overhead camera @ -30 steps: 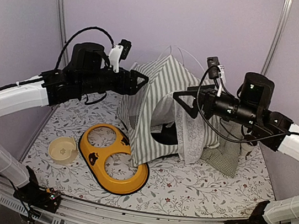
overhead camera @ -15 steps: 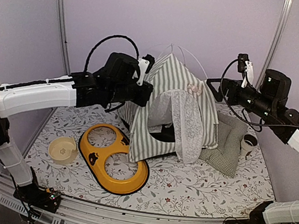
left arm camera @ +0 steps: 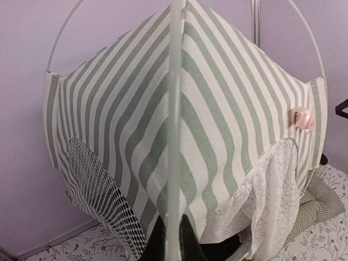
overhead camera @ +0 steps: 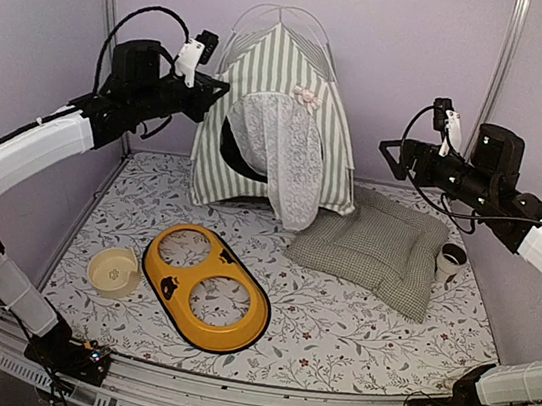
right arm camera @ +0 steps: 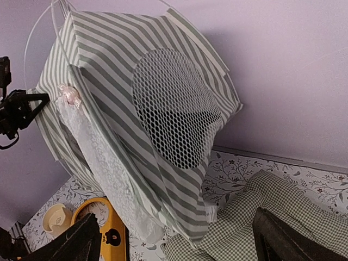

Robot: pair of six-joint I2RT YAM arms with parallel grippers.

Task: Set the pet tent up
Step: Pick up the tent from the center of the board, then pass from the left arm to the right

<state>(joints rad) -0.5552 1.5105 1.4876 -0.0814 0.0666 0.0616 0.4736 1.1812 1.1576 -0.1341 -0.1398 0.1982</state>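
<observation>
The pet tent [overhead camera: 278, 83] now stands upright at the back of the worktop [overhead camera: 333, 333], no longer slumped over the cushion [overhead camera: 376, 243]. The left end effector [overhead camera: 216, 87] is now clenched on a pole, and the right end effector [overhead camera: 388, 159] hangs released and empty — setup looks nearly done.

Overhead view, wrist close-ups; common tent [overhead camera: 277, 103].

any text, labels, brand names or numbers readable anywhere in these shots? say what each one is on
No readable text in any view.
Yellow feeder: a small dark mark on its rim, too small to read as letters.
Pet tent: stripes, mesh and a small pink bow, no lettering.
Cup: too small to show any print.
</observation>
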